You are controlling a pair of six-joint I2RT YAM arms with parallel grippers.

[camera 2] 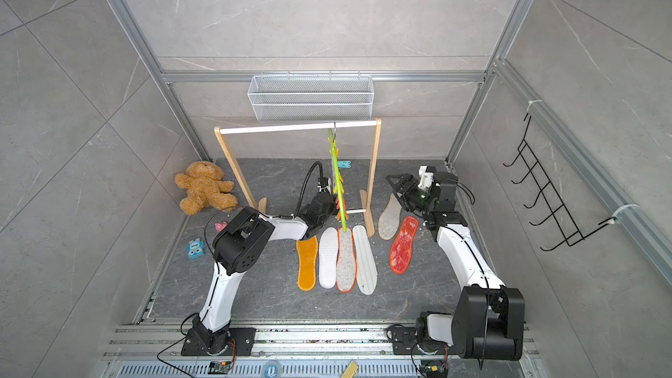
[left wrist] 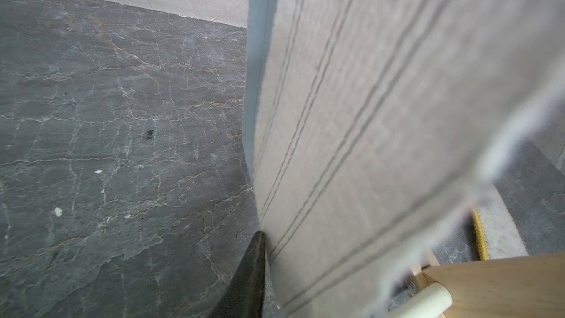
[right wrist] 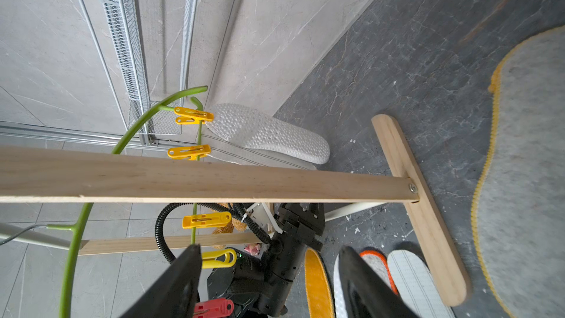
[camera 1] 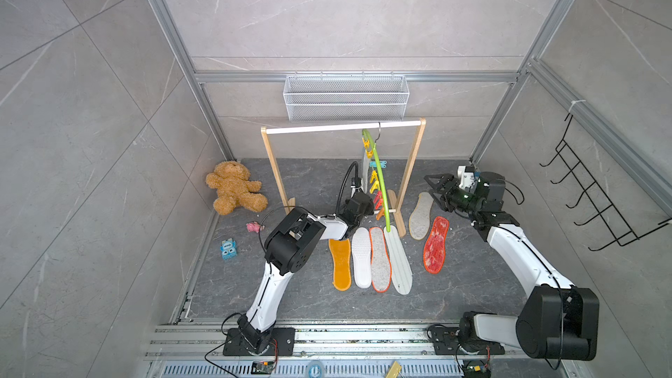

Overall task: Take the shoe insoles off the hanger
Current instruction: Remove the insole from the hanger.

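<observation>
The left gripper (camera 1: 360,196), at the centre of a top view, is judged to be clamped on the hanging striped insole (left wrist: 382,117). In the left wrist view one finger (left wrist: 252,270) is pressed against its face, and the opposing finger is hidden behind it. The right gripper (camera 1: 432,189) is held open and empty, right of centre, well apart from the hanger (camera 1: 380,176). The striped insole and a dotted grey insole (right wrist: 269,136) beside it are still pinned by yellow clips (right wrist: 192,116) on the hanger, which is hooked over the white rail (camera 1: 327,128) of the wooden rack (camera 1: 412,176). Six insoles (camera 1: 380,260) are laid on the floor (camera 1: 472,285), below centre. As the hanger is not steadied, a pull is likely to swing it or slide its hook along the rail rather than free the clip. The light rack may also be tipped, the neighbouring insole dragged, or the thin pad lost from the pinch. The floor is dark grey veined stone, flat, with pale crumbs noted. The cell is enclosed by pale grey tiled walls and aluminium framing. A white mesh basket (camera 1: 345,98) is mounted at upper centre and black wire hooks (camera 1: 596,190) at the right edge. A teddy bear (camera 1: 234,187) and two small toys (camera 1: 228,249) are left at centre left.
</observation>
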